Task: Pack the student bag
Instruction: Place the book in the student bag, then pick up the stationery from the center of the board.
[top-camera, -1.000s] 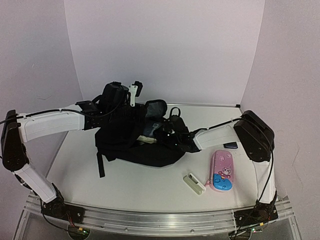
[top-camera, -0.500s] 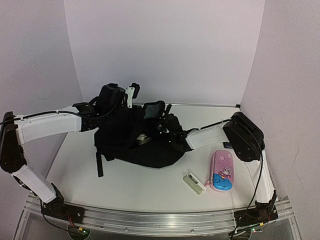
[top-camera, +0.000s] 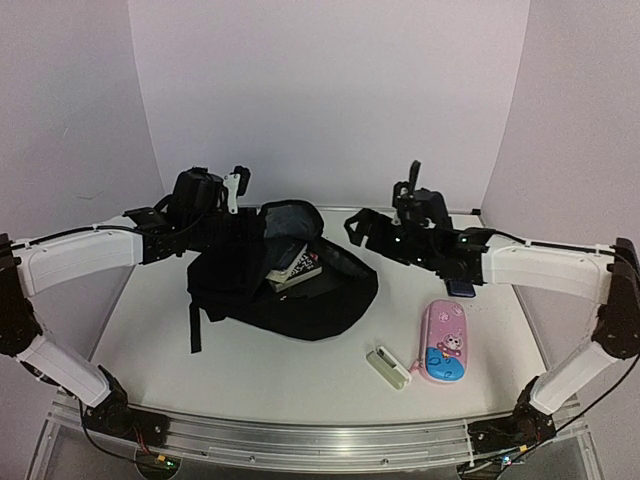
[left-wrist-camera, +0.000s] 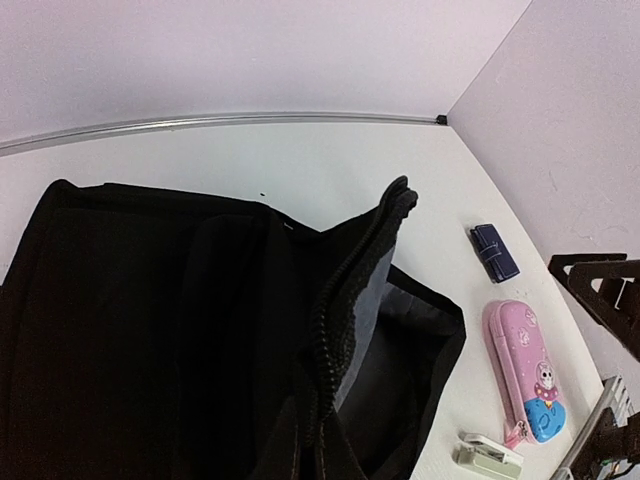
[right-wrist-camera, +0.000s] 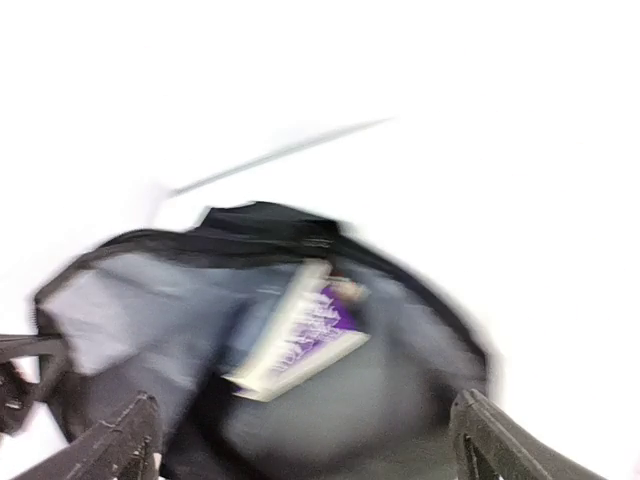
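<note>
The right claw (top-camera: 356, 224) has drawn back from the bag (top-camera: 300, 300), fingers now wide apart and empty, leaving a book (top-camera: 296, 268) inside; the left claw (top-camera: 240, 205) stays clamped on the bag's flap near the far edge of the bench (top-camera: 260, 370). That item looks packed; the pencil case (top-camera: 445, 340) waits.

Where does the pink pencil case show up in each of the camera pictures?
Top external: the pink pencil case lies on the table at lower right, to the right of the black backpack.
Left wrist: at lower right, again to the right of the backpack.
Right wrist: not in it; that blurred view looks into the open backpack.
Shared landmark: the black backpack, seen in all three views.
</note>
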